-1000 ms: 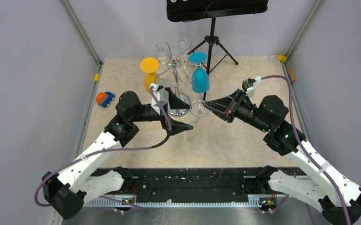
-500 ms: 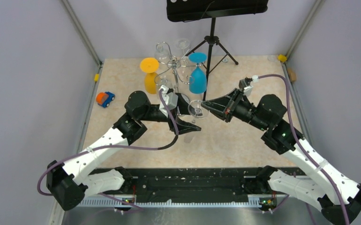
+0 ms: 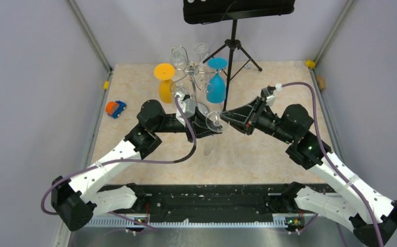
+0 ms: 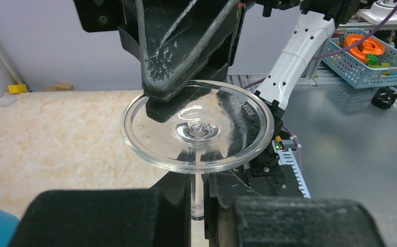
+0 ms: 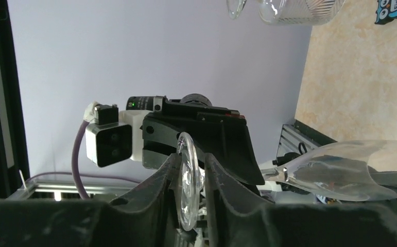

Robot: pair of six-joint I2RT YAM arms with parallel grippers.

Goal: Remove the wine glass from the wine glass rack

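Top external view, read left to right. Logged a toy car [image 3: 116,108] at the left of the table [image 3: 258,154], well apart from the work. Logged the wine glass rack [image 3: 190,68] at back centre, with an orange wine glass [image 3: 164,72] and a blue wine glass [image 3: 217,88] hanging from its hook arms and a black tripod stand [image 3: 232,46] just behind to the right. Found the left gripper [image 3: 209,132] in front of the rack base, fingers either side of the stem of the clear wine glass [image 3: 214,122]. Found that glass inverted, foot up and bowl down, in mid-air just right of the rack base and apparently free of every hook arm. Found the right gripper [image 3: 223,116] meeting the foot from the right.

Left wrist view: saw the stem in the narrow slot between the fingers [image 4: 108,216]; could not tell whether clamped or merely bracketed.

Right wrist view: saw the foot disc edge-on, its rim between both fingers [image 5: 144,216] as they opened; counted that hand as releasing the glass.

Judged the step a handover, foot grip to stem grip. Recommended seating the left pads squarely on the stem, between foot and bowl, and closing gently on such thin glass. Recommended finishing the right hand's release only after a confirmed firm left hold, then backing straight off the rim without twist. Flagged the blue wine glass and the hook arms just behind as the nearest collision risk; preferred a withdrawal toward the near edge.
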